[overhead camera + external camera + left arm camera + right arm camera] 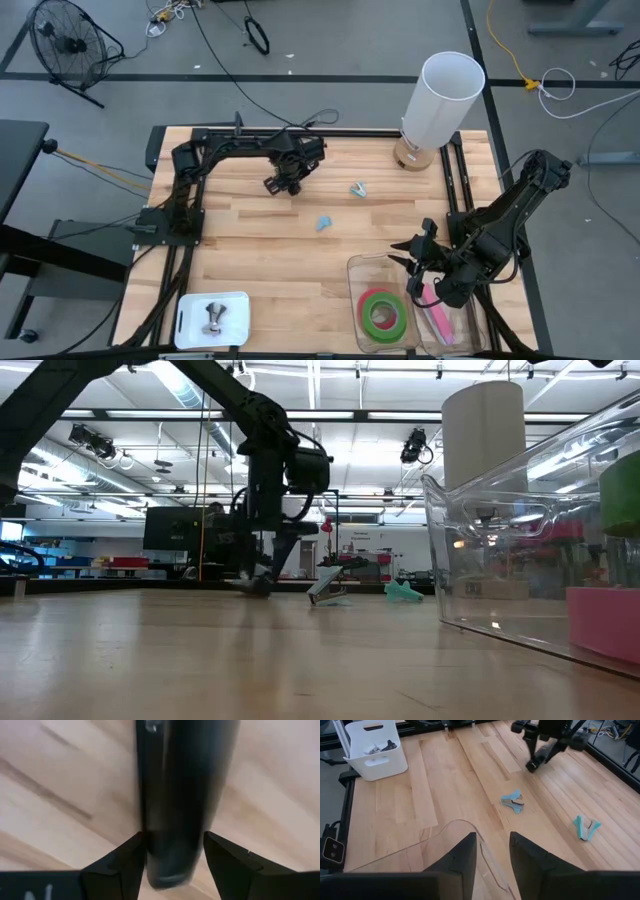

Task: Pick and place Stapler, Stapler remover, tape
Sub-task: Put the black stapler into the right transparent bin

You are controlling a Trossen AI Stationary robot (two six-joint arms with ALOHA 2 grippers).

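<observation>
My left gripper (284, 182) is at the table's far middle, low over the wood, part open around a black stapler (180, 795); it also shows in the low view (262, 575). Two light-blue staple removers (358, 188) (324, 223) lie on the wood to its right. Green and red-pink tape rolls (385, 312) lie flat in a clear container (352, 275) at the near right. My right gripper (415, 262) grips that container's far rim. My left gripper has the black stapler's two long sides (150, 845) between its two fingers, near one end. The fingers come from above and lie across it. In the left wrist view the stapler's free end (532, 766) slants down to the table; whether it touches the wood I cannot tell.
A tall white cylinder on a wooden base (440, 100) stands at the far right. A white bin (212, 318) with a metal piece sits at the near left. A pink object (440, 320) lies in the container beside the tape. Bare wood lies between the arms.
</observation>
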